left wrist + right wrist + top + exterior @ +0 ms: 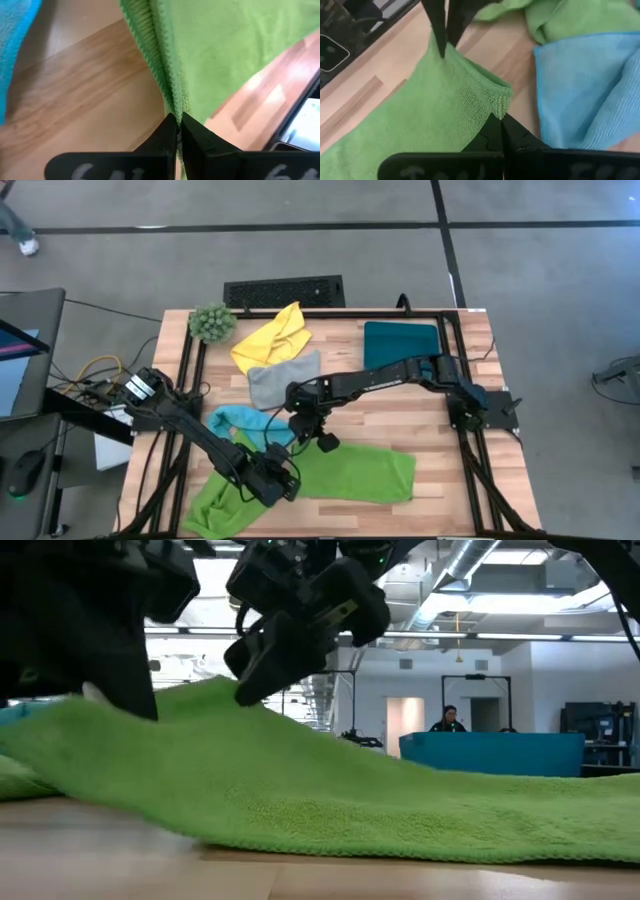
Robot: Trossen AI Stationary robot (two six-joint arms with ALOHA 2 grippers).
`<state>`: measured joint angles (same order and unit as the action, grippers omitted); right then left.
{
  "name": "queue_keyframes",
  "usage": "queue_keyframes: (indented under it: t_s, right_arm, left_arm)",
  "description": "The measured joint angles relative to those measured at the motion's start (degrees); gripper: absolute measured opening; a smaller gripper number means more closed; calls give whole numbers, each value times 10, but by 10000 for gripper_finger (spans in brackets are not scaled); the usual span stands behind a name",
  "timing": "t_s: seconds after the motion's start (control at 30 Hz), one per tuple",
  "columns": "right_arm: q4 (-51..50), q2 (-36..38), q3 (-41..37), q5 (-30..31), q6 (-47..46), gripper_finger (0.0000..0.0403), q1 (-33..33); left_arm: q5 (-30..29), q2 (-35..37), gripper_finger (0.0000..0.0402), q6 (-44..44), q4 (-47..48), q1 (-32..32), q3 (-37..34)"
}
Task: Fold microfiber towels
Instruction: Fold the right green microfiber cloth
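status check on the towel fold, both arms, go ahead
Left gripper shut on lime green towel edge. Right gripper shut on its corner, lifted off table. Light blue towel lies alongside, not blocking.

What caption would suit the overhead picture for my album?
Both grippers, left and right, pinch the lime green towel amid other towels on the wooden table.

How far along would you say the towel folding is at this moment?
Done: no towel lies folded yet.
In hand: left gripper and right gripper each pinch an edge of the lime green towel.
Left: yellow, grey and light blue towels, still crumpled.
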<state>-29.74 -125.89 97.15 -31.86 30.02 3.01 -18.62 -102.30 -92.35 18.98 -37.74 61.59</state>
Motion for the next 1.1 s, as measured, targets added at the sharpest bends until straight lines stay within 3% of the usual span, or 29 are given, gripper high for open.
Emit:
queue_keyframes:
  t_s: [0.67, 1.1]
  right_arm:
    - [-139, 26, 0, -14, 78, 2, 0]
    - [-197, 64, 0, -9, 81, 2, 3]
  left_arm:
    - [31, 0, 0, 81, 36, 40, 86]
    - [64, 1, 0, 133, 12, 66, 89]
